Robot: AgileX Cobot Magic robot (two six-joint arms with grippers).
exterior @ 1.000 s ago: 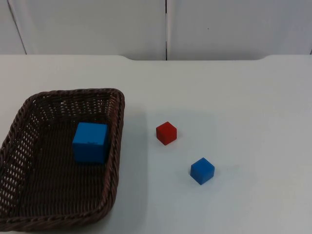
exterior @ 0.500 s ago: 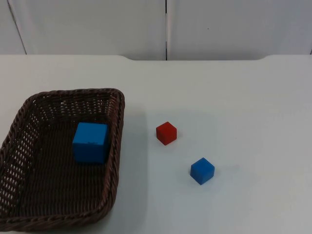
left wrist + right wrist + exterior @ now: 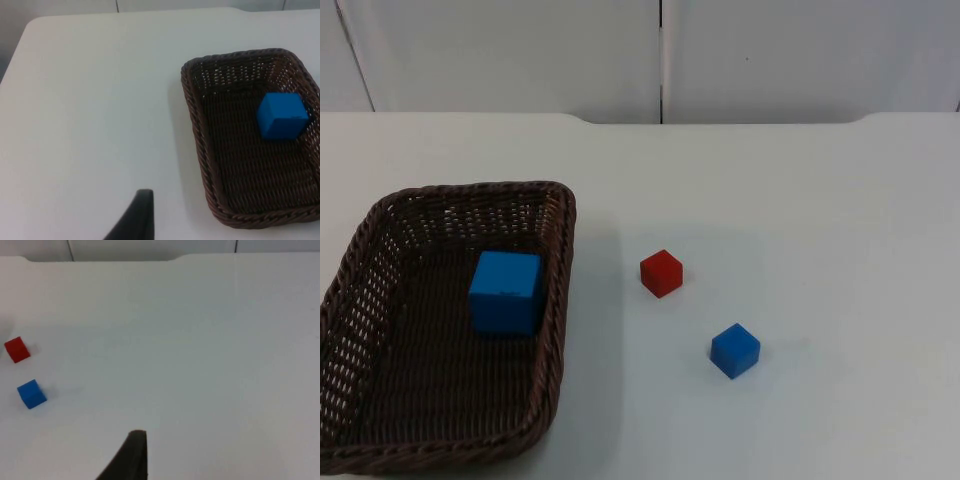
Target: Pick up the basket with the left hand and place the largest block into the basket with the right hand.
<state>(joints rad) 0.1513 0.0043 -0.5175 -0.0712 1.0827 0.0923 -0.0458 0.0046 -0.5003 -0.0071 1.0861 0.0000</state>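
A dark brown wicker basket (image 3: pixel 560 300) rests on the white table at the left, with the large blue block (image 3: pixel 506 291) lying inside it. The left wrist view looks down on the same basket (image 3: pixel 195 130) and the large blue block (image 3: pixel 281 115). My left gripper (image 3: pixel 140 217) hovers over bare table, well apart from the basket's outer side, holding nothing. A small red block (image 3: pixel 661 273) and a small blue block (image 3: pixel 735 350) sit on the table right of the basket. My right gripper (image 3: pixel 132 452) hangs over bare table, far from the red block (image 3: pixel 17 349) and the small blue block (image 3: pixel 31 393).
The table ends at a grey partition wall (image 3: pixel 660 60) at the back. White table surface (image 3: pixel 840 230) stretches to the right of the small blocks. The basket's near rim reaches the front of the top view.
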